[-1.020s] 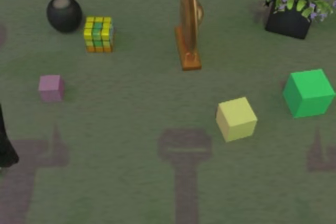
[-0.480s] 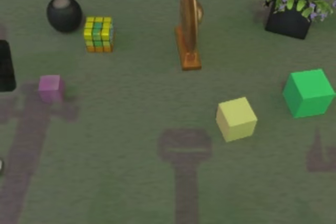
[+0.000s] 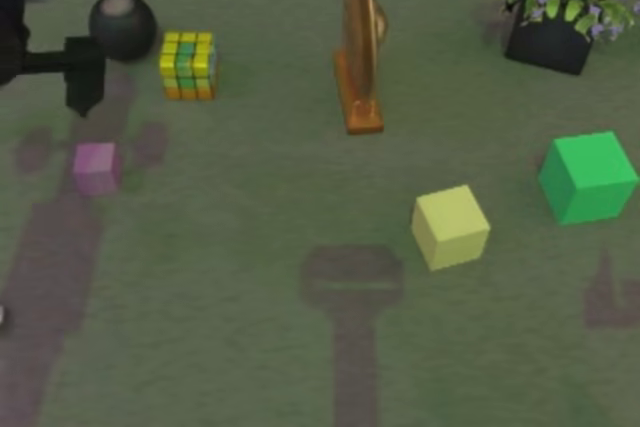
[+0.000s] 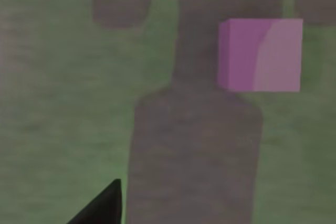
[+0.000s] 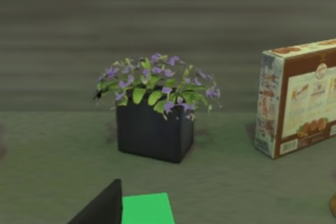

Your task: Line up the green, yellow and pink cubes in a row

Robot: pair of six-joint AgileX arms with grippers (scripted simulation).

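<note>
Three matte, single-colour cubes sit well apart on the desk [image 3: 250, 347], whose green surface looks like felt. Nearest is the pale yellow cube [image 3: 450, 226], right of centre. Just beyond it stands the bright green cube [image 3: 587, 176], the largest, close to the right edge; the right wrist view catches its top face [image 5: 147, 208]. At the left lies the small mauve-pink cube [image 3: 97, 167], sharp-edged and half in shadow in the left wrist view [image 4: 260, 55]. Above and beyond it hangs the left gripper [image 3: 82, 77], dark and angular; whether its fingers are wide or narrow I cannot tell. Farther back are a glossy black sphere [image 3: 122, 26], a gridded puzzle cube [image 3: 187, 65], an upright bronze disc on a base [image 3: 358, 42], and a black square planter of purple flowers [image 3: 558, 9]. A printed cardboard box [image 5: 296, 98] stands beside that planter.
</note>
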